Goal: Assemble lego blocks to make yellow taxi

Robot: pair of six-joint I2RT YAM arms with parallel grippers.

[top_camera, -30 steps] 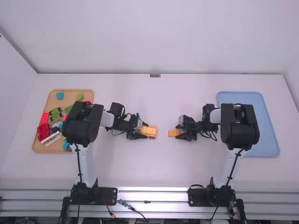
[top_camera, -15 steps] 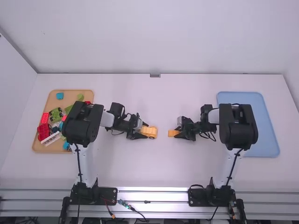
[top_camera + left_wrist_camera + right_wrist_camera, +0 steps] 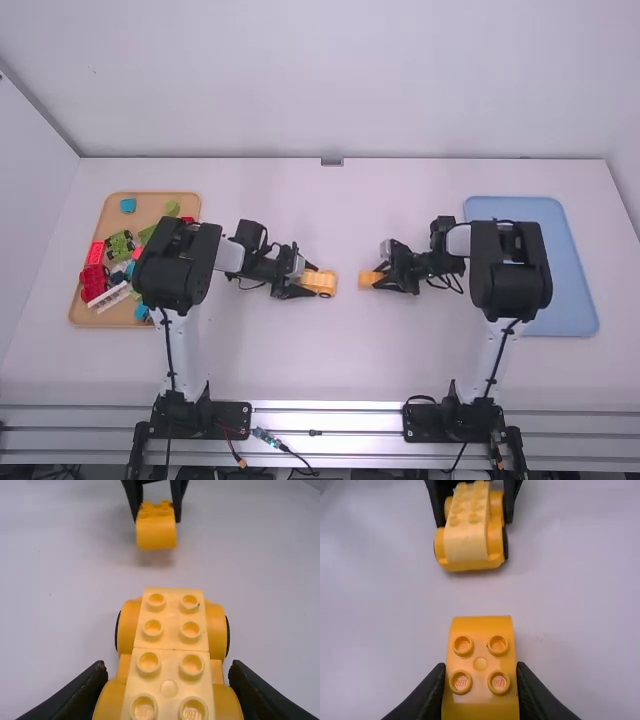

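Observation:
Left of the table's middle, my left gripper [image 3: 300,284] is shut on the yellow car body [image 3: 322,283]. In the left wrist view, the left gripper [image 3: 167,692] holds the wheeled car body [image 3: 172,630] by its sides, with pale yellow studded bricks on top. Across a gap, my right gripper [image 3: 384,279] is shut on an orange-yellow curved block [image 3: 368,280]. The right wrist view has this block [image 3: 480,667], studs up and rounded end facing the car, between the fingers of the right gripper [image 3: 481,685].
At the far left stands an orange-brown tray [image 3: 150,200] with red, green, blue and white pieces, partly under the left arm. A blue tray [image 3: 575,300] lies at the right, partly under the right arm. White table [image 3: 330,350] lies around both grippers.
The right gripper has shifted slightly with its block, which sits a little farther left. The left arm and the car body have stayed still.

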